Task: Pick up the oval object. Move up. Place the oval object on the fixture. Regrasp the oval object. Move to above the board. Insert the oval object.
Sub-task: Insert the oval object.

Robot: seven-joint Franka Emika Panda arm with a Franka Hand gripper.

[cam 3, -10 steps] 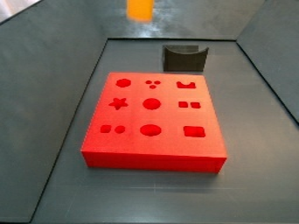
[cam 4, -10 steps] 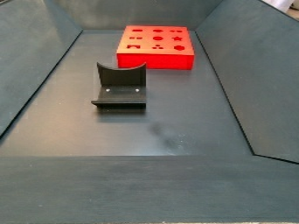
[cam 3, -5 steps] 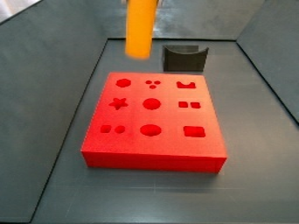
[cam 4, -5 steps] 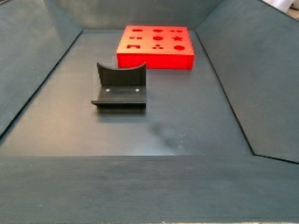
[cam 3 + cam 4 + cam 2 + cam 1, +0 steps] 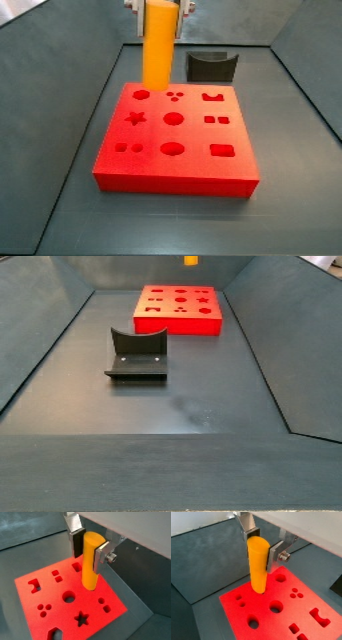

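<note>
Oval object (image 5: 159, 45): long yellow-orange rounded peg, upright, clamped in gripper (image 5: 264, 545) at frame top, above red board (image 5: 178, 135); fixture (image 5: 211, 67) behind.

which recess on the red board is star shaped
The star recess on the board: left column, middle row in a side view; the others have other shapes. The gripper holds the oval object above.

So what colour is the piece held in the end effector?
Yellow-orange: the oval object, clamped in the end effector above the board, clearest in a wrist view.

oval object (image 5: 258, 564): yellow-orange, upright, in gripper (image 5: 263, 547) | above red board (image 5: 278, 607)
</note>
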